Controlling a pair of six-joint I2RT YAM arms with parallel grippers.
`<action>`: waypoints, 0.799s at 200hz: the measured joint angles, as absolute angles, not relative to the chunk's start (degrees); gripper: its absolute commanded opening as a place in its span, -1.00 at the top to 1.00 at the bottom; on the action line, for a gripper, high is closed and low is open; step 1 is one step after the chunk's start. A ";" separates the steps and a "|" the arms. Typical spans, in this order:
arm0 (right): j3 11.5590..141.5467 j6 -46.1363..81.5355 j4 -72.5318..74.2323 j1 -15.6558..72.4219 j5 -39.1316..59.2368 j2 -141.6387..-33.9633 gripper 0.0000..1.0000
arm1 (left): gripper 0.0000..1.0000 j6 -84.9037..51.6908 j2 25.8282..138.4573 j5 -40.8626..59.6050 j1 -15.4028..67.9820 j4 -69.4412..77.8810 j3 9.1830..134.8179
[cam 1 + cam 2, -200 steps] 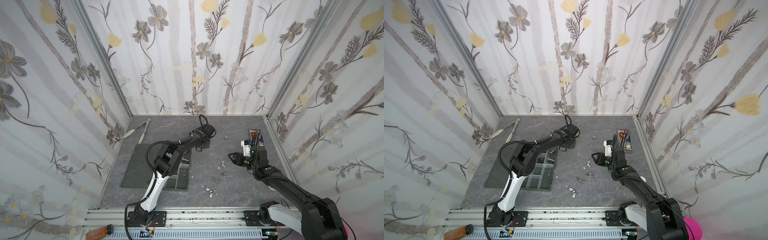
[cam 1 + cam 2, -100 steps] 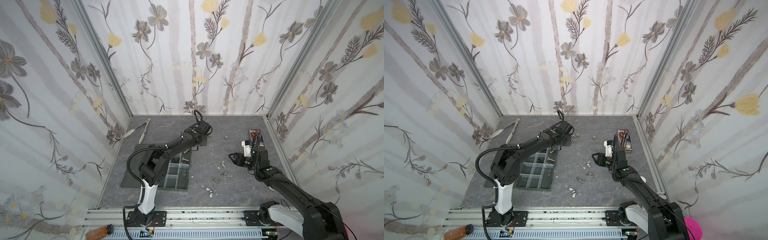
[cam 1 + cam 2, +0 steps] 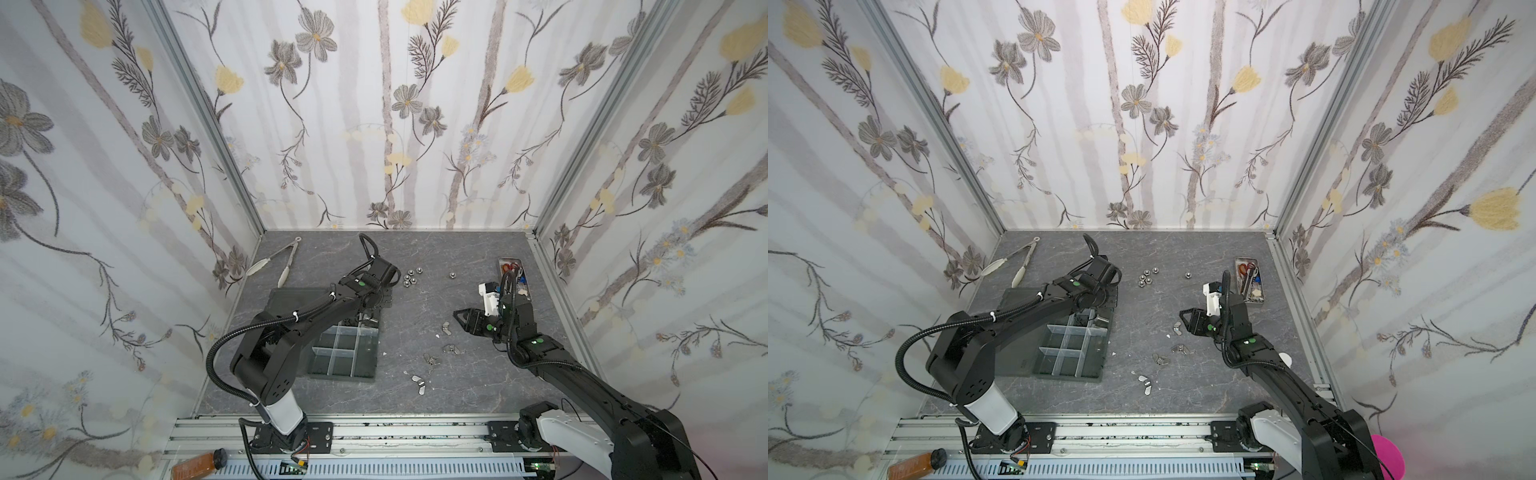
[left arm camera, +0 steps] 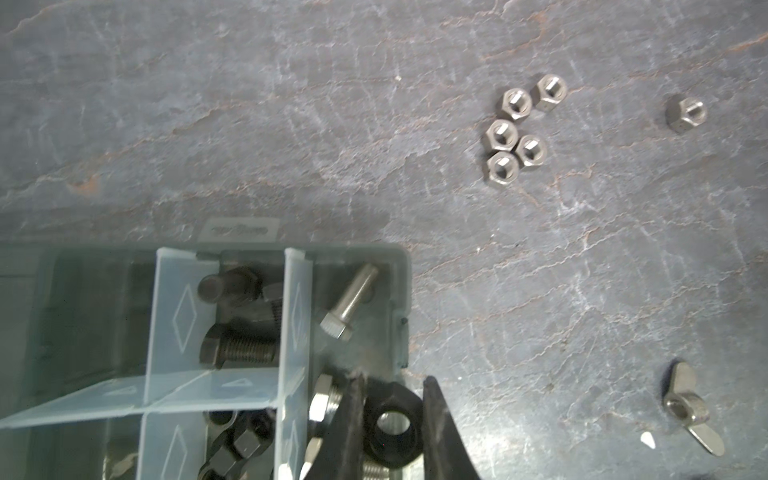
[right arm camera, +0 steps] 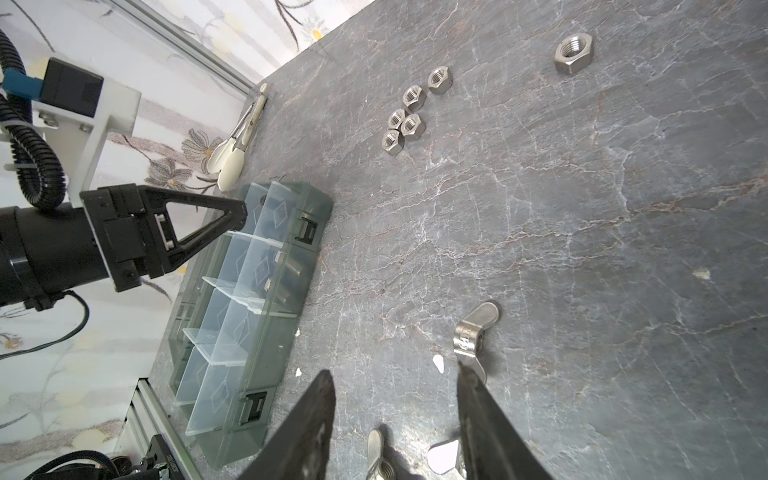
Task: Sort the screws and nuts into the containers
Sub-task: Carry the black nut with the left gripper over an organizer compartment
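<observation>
My left gripper (image 4: pixel 394 378) is shut on a black nut (image 4: pixel 401 397) and holds it over the far right corner of the grey tray of containers (image 3: pixel 340 378) (image 3: pixel 1067 376). Black screws (image 4: pixel 237 349) and a silver screw (image 4: pixel 349 303) lie in cells beside it. Several silver hex nuts (image 3: pixel 409 276) (image 5: pixel 405 120) sit in a cluster on the table, with a single nut (image 3: pixel 451 274) further right. My right gripper (image 3: pixel 459 320) (image 5: pixel 394 372) hangs open just above the table. One wing nut (image 5: pixel 473 332) lies at a fingertip and another wing nut (image 5: pixel 376 453) lies between the fingers.
Metal tongs (image 3: pixel 282 259) lie at the back left. A narrow metal tray with scissors (image 3: pixel 513 274) stands by the right wall. More wing nuts (image 3: pixel 417 380) are scattered between the organiser and the right arm. The organiser's lid (image 3: pixel 291 299) lies open to the left.
The left arm has swung its elbow to the left and drawn its shut gripper back from the far middle of the table to the organiser's far corner. The right arm has held still.
</observation>
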State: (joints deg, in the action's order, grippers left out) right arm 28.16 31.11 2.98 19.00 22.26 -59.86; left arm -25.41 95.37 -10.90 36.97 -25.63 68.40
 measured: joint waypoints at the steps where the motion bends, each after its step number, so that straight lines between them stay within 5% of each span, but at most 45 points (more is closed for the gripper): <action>1: 28.16 31.16 2.98 19.14 22.22 -59.90 0.01 | 0.62 -25.47 95.07 -10.90 36.88 -25.52 68.12; 160: 34.72 31.44 2.50 24.67 20.03 -68.40 0.01 | 0.57 -28.97 78.94 -11.90 30.57 -22.48 48.31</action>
